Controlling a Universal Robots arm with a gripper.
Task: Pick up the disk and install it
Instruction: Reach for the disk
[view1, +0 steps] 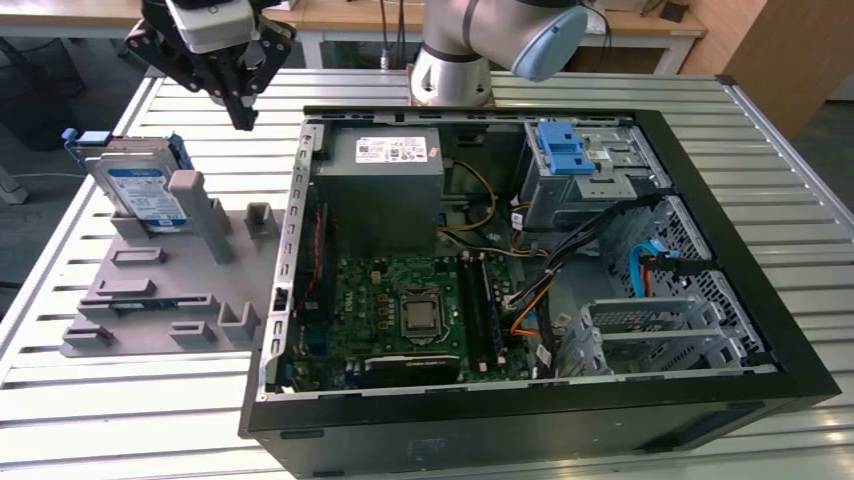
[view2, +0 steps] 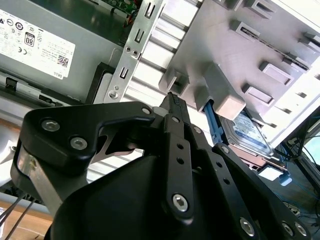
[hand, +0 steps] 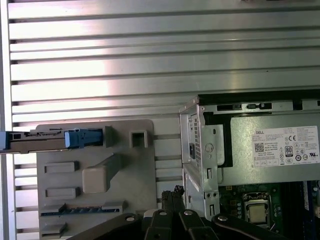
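The disk (view1: 142, 190), a silver drive with a white-and-blue label in a blue frame, stands on edge in a slot of the grey holder (view1: 160, 295) at the exterior view's left. In the first wrist view the disk (hand: 47, 139) appears edge-on; in the second wrist view the disk (view2: 248, 131) sits behind a grey post. My gripper (view1: 244, 118) hangs above the table, between the disk and the open computer case (view1: 534, 420), clear of both. Its black fingers (view2: 172, 102) are pressed together with nothing between them, as the gripper (hand: 173, 193) also appears in the first wrist view.
The case lies open with the motherboard (view1: 414, 310), a grey power-supply box (view1: 387, 165) and a silver drive cage with a blue latch (view1: 566, 150). Cables cross the case's right half. The arm's base (view1: 454, 70) stands behind it on the slatted metal table (view1: 134, 400).
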